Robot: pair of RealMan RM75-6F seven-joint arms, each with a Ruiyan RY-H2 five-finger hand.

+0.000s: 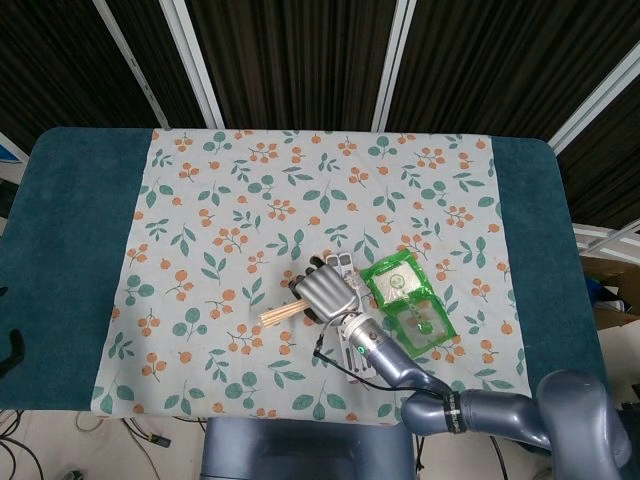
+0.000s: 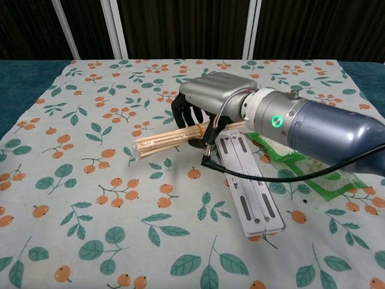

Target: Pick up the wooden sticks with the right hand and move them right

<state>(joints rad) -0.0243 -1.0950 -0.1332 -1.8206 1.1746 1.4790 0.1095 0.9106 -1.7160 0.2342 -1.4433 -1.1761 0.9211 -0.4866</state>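
Observation:
My right hand (image 1: 326,293) (image 2: 212,103) grips a bundle of thin wooden sticks (image 2: 163,142) (image 1: 279,314) in a clear wrap. The bundle hangs above the floral cloth, its free end pointing left and slightly down. The fingers curl around the bundle's right end, which is hidden under the palm. My left hand's fingertips show at the left edge of the head view.
A grey flat strip-shaped device (image 2: 249,185) (image 1: 338,266) lies just below and right of the hand. Green plastic packets (image 1: 405,299) (image 2: 314,180) sit further right. The floral cloth (image 1: 230,200) covers the teal table (image 1: 70,230).

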